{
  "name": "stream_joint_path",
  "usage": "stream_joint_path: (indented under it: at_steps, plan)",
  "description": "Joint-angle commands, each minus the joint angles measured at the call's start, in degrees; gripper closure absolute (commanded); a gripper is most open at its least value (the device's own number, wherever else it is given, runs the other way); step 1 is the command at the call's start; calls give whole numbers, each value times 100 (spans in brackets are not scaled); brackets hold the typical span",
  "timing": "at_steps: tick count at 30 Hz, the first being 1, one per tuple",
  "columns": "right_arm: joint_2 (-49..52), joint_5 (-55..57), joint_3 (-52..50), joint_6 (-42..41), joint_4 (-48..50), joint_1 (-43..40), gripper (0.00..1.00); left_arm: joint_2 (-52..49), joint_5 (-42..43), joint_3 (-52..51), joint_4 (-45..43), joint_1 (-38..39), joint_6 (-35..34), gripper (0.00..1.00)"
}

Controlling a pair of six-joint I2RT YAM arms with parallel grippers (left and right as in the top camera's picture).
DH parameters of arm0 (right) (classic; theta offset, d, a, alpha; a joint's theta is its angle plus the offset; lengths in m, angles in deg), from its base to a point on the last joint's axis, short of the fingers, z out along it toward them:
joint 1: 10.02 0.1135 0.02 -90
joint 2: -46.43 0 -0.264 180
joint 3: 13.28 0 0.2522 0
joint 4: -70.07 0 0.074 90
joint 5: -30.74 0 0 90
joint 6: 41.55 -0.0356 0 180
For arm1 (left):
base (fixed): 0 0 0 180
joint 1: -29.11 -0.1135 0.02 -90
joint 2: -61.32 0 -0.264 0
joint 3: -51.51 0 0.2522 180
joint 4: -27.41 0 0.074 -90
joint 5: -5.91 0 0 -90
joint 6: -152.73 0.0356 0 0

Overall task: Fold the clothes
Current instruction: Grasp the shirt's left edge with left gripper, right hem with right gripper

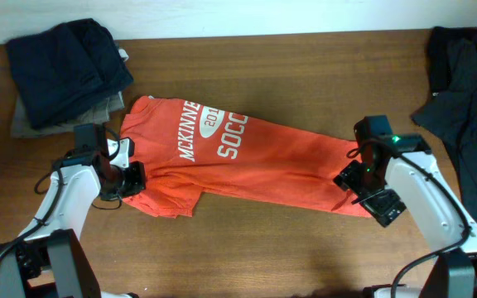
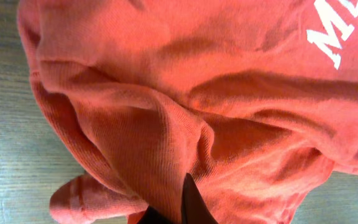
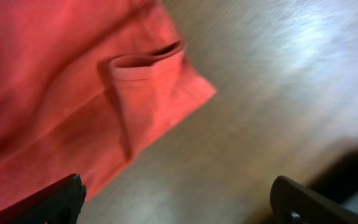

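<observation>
Left gripper [image 1: 129, 178] low, perhaps pinching T-shirt [image 1: 255, 165]; right gripper [image 1: 352, 176] splayed.

White-shelled arms [image 1: 63, 195], black left claw [image 1: 136, 178], black right claw [image 1: 346, 177], green light [image 1: 393, 139].

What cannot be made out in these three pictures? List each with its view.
Lettering on the T-shirt: overhead, word ends hidden in folds.
Left gripper: left wrist view's bottom edge cuts off its fingers; open or shut unclear.
Dark garment: overhead, cut by the right edge.
Table beyond the T-shirt: right wrist, blurred.
</observation>
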Motion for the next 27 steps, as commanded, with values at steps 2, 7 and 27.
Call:
stream_joint_path:
  at_steps: [2,7,27]
  plan:
    - [-17,-214,-544,-9,811,-33,0,101,98,105,-7,-20,-76,98]
    - [-11,-142,-592,-7,1631,-37,11,98,101,105,-11,-20,-76,91]
    - [592,146,-612,-13,1506,-269,25,98,98,105,-59,-20,-76,91]
